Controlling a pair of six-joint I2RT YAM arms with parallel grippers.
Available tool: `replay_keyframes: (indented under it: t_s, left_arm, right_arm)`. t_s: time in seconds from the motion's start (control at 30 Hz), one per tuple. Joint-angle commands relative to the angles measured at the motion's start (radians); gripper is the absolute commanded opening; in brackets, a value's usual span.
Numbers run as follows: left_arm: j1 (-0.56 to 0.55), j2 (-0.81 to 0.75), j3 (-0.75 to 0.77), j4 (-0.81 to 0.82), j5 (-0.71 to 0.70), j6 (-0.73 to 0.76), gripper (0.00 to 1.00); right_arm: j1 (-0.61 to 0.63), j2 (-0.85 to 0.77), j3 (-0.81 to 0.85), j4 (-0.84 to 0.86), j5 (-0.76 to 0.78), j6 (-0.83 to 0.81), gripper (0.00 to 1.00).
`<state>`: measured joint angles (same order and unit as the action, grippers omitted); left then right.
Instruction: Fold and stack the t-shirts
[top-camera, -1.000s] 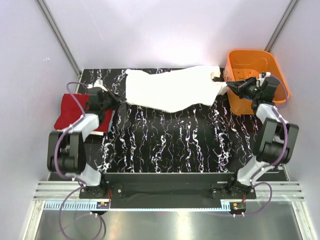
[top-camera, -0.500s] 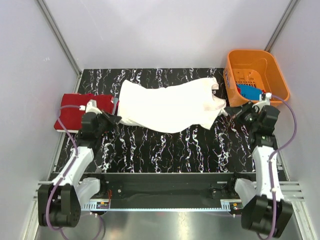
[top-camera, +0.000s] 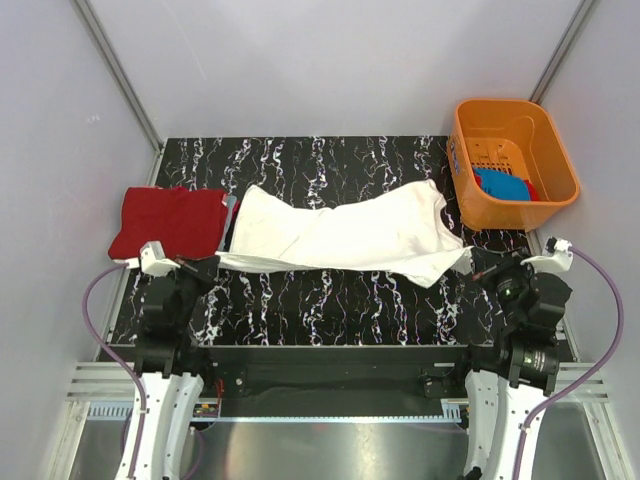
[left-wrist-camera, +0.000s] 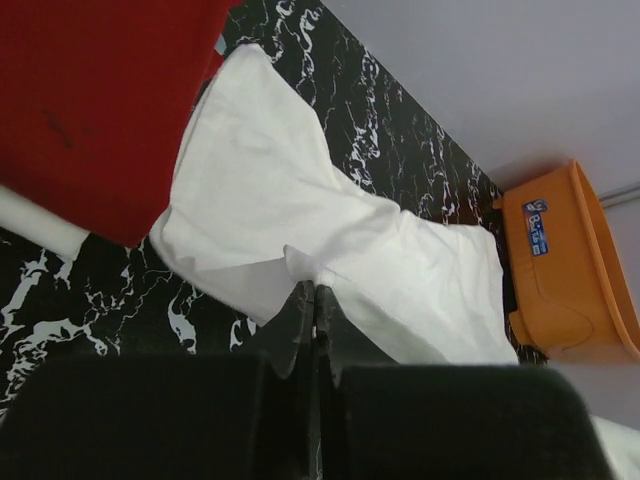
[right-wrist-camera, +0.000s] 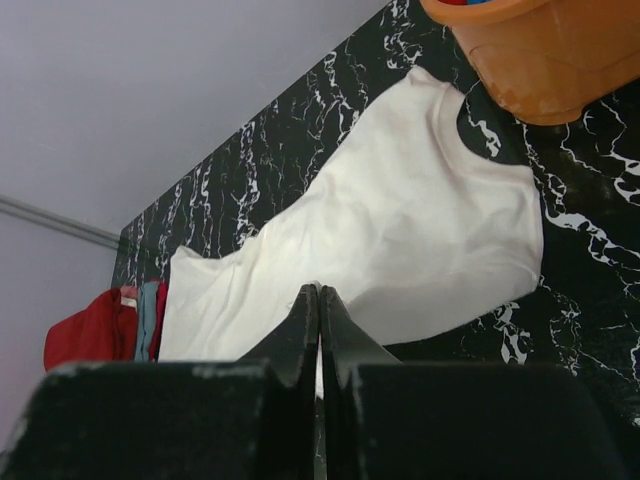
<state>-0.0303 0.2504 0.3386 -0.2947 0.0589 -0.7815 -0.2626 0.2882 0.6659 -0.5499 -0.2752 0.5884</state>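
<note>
While the soft white t-shirt (top-camera: 345, 235) lies stretched as a long band on the black veined surface (top-camera: 340, 310), left fingers (left-wrist-camera: 295, 325) and right fingers (right-wrist-camera: 300, 330) each clamp a near corner. Left of it: flat rectangular red t-shirt (top-camera: 168, 220). Right of it: rigid orange basket (top-camera: 462, 180) holding a bunched blue t-shirt (top-camera: 500, 185).

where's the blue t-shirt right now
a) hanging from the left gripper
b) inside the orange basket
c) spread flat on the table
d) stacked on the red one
b: the blue t-shirt lies bunched inside the orange basket, seen from the top view.
</note>
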Motion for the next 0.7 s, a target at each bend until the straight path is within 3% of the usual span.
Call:
replay_keyframes:
  t_s: [0.0,0.23,0.4,0.67]
  left_arm:
    - [0.001,-0.020,0.029,-0.089,-0.096,-0.005,0.00]
    - [0.001,0.056,0.057,-0.109,-0.130,0.007,0.00]
    - [0.001,0.087,0.062,-0.101,-0.106,-0.001,0.00]
    - [0.001,0.124,0.048,-0.090,-0.136,0.011,0.00]
  right_arm:
    - [-0.001,0.032,0.067,-0.038,0.067,-0.019,0.00]
    - [-0.001,0.089,0.131,-0.028,0.154,-0.002,0.00]
    - [-0.001,0.236,0.166,-0.033,0.056,-0.024,0.00]
    - [-0.001,0.321,0.070,0.005,0.034,-0.042,0.00]
